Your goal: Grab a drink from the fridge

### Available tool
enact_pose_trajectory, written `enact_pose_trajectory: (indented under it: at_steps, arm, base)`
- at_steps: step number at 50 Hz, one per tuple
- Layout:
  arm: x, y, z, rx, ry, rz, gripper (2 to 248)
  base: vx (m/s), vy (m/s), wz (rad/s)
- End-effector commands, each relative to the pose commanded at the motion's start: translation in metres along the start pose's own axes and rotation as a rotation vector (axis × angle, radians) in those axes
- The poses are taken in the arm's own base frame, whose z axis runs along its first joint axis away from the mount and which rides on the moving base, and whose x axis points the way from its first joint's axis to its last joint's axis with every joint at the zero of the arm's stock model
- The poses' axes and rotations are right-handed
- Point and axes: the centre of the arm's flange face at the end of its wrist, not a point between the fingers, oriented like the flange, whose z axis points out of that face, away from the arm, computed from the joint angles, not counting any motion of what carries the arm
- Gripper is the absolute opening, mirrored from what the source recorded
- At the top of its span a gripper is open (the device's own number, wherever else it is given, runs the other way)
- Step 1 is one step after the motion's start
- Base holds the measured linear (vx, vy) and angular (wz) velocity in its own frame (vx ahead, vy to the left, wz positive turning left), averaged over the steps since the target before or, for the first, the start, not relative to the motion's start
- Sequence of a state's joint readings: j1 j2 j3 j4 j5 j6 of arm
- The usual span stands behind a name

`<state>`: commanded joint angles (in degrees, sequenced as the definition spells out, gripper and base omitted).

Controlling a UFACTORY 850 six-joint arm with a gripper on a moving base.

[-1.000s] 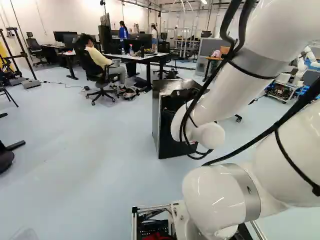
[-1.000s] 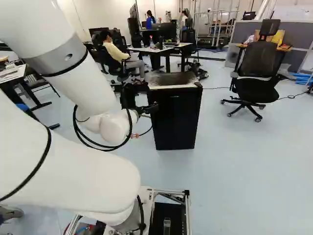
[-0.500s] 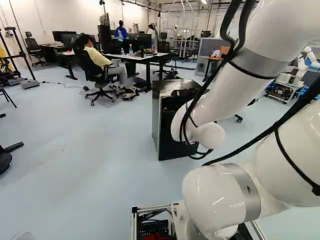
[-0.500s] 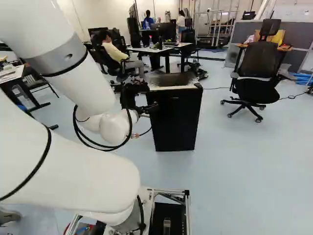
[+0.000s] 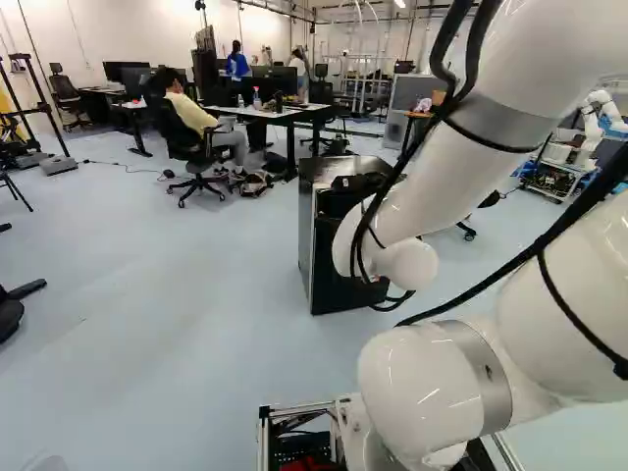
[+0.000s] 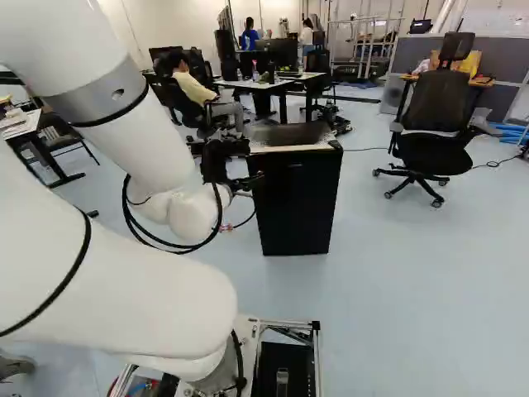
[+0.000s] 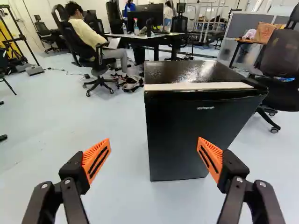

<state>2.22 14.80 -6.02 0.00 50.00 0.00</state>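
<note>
One black mini-fridge (image 7: 198, 126), upright, long axis vertical, door apparently closed, is located ahead of the two-finger gripper (image 7: 154, 140) and offset to the robot's right; no drink is seen. Nothing is held between the widely parted fingers, and a rightward approach to the door seems required. Behind are catalogued several desks (image 6: 240, 83) and several mesh-backed swivel chairs (image 6: 434, 112).

bright, diffuse indoor light, with a ceiling lamp (image 5: 400, 4) glowing in the left base view. glare whitens part of the glossy top of the fridge (image 7: 187, 130); small highlights sit on the arm (image 5: 422, 392). faraway details look slightly blurred.
</note>
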Motion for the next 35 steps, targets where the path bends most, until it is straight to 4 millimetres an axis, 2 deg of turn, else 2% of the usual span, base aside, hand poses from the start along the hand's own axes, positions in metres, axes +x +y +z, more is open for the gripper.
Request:
enact_pose_trajectory:
  at_steps: [35]
  arm:
    - [0.016,-0.029,0.032,0.028,-0.004,0.029,247]
  base:
    - [0.000,0.000,0.000]
